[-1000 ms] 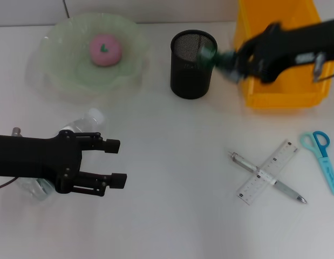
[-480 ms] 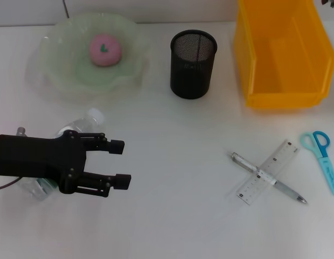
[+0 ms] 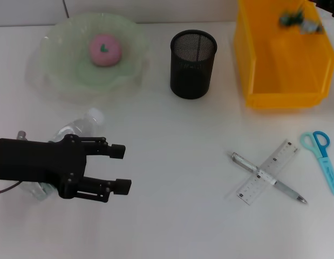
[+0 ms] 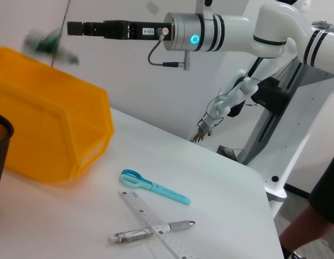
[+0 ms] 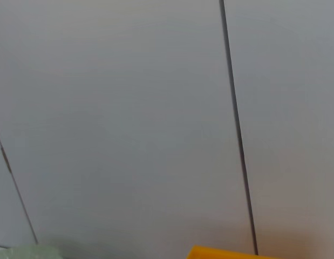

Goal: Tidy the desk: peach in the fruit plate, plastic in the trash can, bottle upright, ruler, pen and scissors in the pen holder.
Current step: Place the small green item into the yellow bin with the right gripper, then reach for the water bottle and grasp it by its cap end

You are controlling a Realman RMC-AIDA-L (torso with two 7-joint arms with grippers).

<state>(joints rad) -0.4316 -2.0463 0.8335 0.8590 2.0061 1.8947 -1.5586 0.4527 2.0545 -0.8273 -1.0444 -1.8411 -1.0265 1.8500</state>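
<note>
Plastic (image 3: 300, 20) dropping into yellow bin (image 3: 253, 81) at desk's far right corner; left gripper (image 3: 119, 169) jaws spread beside lying bottle (image 3: 83, 123), upright next; right gripper above bin.

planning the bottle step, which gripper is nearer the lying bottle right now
Left. The left gripper hovers right over the bottle, which lies on its side partly hidden beneath that arm. The right gripper is raised high beyond the yellow bin, far across the desk.
</note>
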